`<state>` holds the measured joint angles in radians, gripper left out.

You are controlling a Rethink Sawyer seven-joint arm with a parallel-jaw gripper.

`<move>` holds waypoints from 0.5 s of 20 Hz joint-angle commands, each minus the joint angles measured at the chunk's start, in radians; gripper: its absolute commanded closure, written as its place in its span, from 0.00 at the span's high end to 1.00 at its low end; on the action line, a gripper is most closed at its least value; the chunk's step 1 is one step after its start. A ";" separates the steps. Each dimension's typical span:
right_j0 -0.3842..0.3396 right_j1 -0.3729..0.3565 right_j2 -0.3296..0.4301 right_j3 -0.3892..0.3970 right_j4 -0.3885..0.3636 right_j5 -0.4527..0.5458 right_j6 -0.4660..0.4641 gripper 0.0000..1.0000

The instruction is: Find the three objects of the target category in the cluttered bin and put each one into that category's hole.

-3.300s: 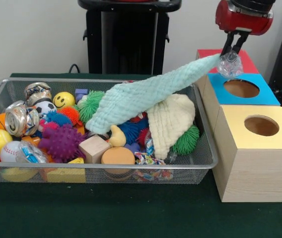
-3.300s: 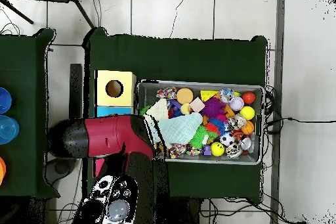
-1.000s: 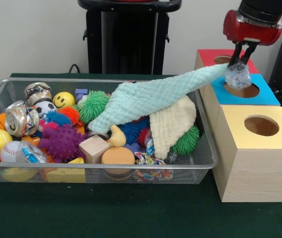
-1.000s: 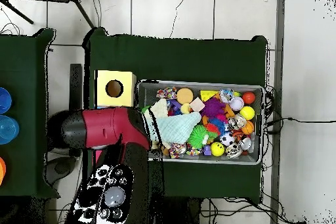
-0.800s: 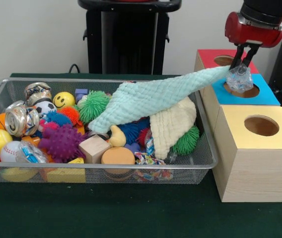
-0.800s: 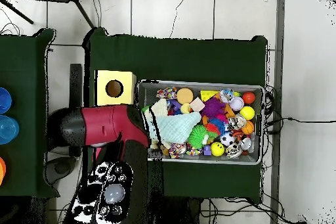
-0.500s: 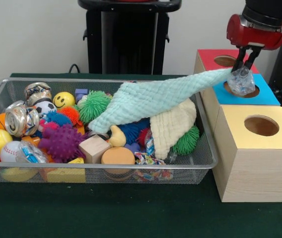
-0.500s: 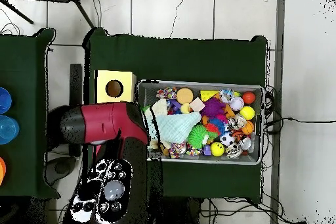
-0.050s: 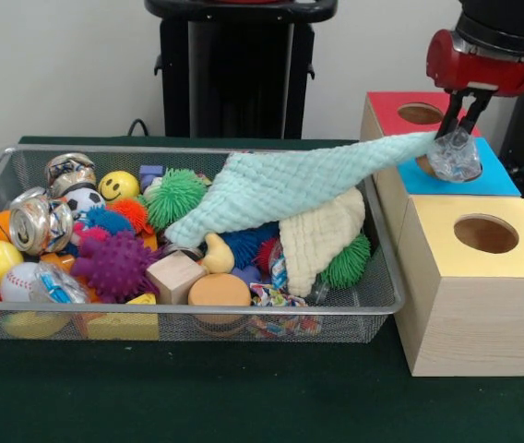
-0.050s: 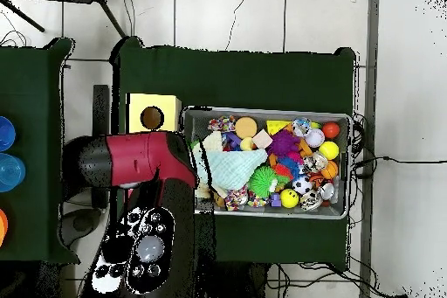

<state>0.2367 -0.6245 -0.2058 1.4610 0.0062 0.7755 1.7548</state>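
One pincer hangs over the blue-topped box, clenched on a crumpled clear plastic piece that covers the box's hole. A mint cloth stretches from that plastic back into the wire bin, draped over a cream cloth and the toys.

robot lab, wire bin of test toys, coloured sorting boxes, tiled floor

Front camera slanting down, overhead straight down; both show bin.
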 commanded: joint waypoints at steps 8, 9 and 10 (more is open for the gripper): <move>-0.030 0.007 0.039 0.000 0.038 0.013 0.194 0.00; -0.031 0.005 0.039 0.002 0.037 0.013 0.192 0.00; -0.031 0.004 0.039 0.004 0.036 0.013 0.189 0.00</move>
<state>0.2361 -0.6245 -0.2058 1.4599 0.0067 0.7754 1.7548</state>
